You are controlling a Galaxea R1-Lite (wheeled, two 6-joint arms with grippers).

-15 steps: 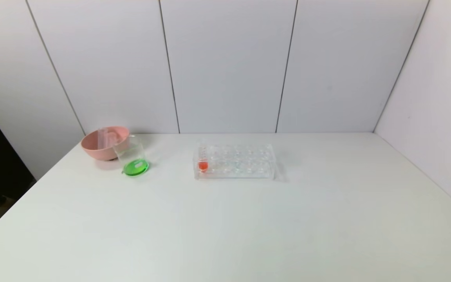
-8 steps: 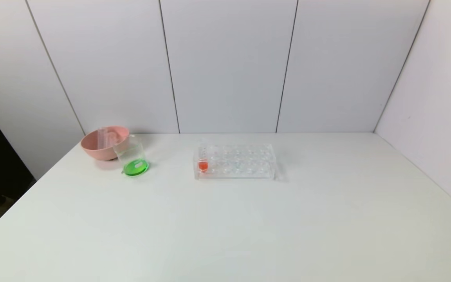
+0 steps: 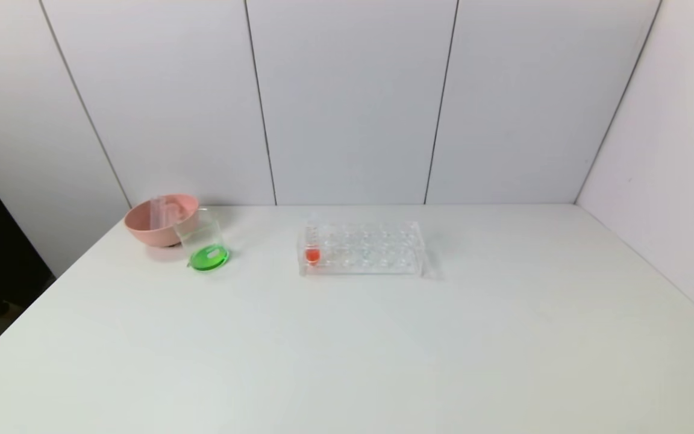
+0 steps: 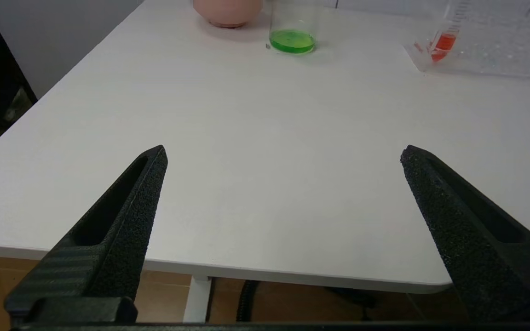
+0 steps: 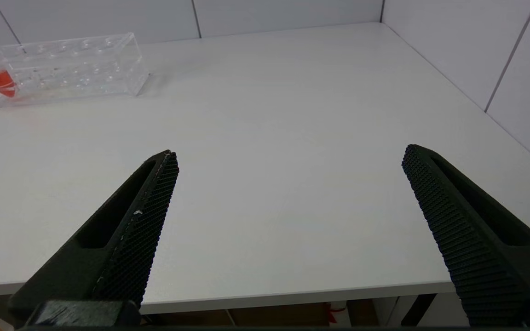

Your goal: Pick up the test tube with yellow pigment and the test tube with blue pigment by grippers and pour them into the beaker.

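Inspection of the bench finds the pouring apparently complete. The beaker (image 3: 205, 243) stands at the far left of the counter (image 3: 347, 349), just beside and possibly touching the pink bowl (image 3: 162, 219), and holds a shallow layer of green liquid, the colour expected from yellow and blue mixed. Two clear tubes (image 3: 162, 212) stand leaning inside the bowl, seemingly empty; I judge these to be the test tube with yellow pigment and the test tube with blue pigment, though no colour remains to confirm which is which. The clear tube rack (image 3: 361, 248) sits near the middle of the far half of the counter, holding only the tube with orange-red liquid (image 3: 312, 244) at its left end.

Both arms are drawn back at the near edge, outside the head view. The left gripper (image 4: 283, 154) hangs over the near left part of the counter, fingers (image 4: 122, 216) spread wide and holding nothing. The right gripper (image 5: 290, 154) hangs likewise at the near right, fingers (image 5: 129, 220) released and bare.

Judgement: nothing further appears required beyond parking.

Clearances: the near half of the counter is open. Walls close off the far side and the right side. The left edge drops away beside the bowl, so any return to the beaker should keep clear of both.
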